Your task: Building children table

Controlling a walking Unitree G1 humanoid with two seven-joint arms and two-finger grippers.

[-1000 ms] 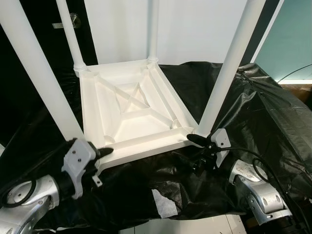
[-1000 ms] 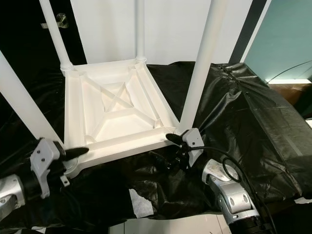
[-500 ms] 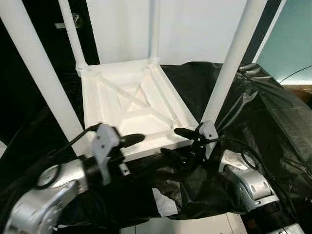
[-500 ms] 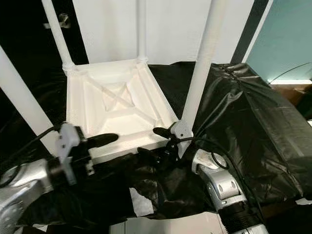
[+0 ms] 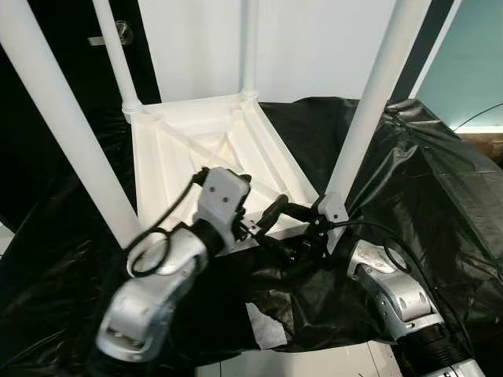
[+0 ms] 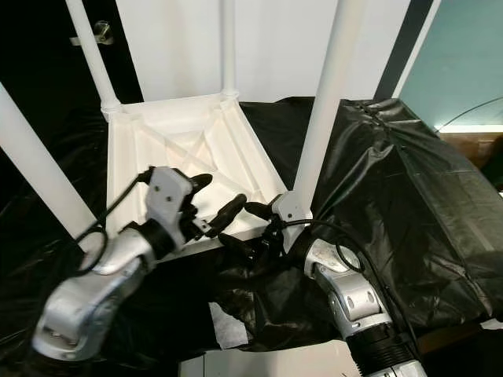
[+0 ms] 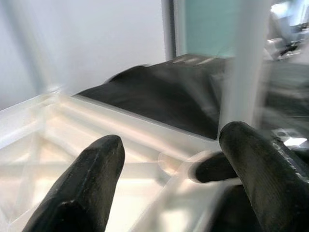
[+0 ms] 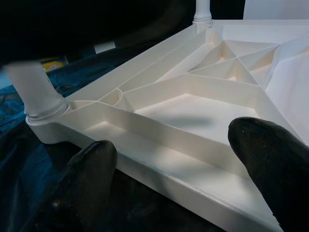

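White ribbed plastic table (image 5: 196, 149) inverted on crinkled black sheet (image 5: 409, 181); left gripper (image 5: 259, 206), right gripper (image 5: 284, 228) spread.

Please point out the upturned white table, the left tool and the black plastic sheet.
upturned white table (image 5: 169, 161), left eye view, ribbed underside.
left tool (image 5: 263, 210), left eye view, between its fingertips.
black plastic sheet (image 5: 440, 204), left eye view, crumpled right part.

Black plastic sheet (image 5: 409, 181) covers support surface; white upturned table (image 5: 208, 169) lies directly on it, legs up.
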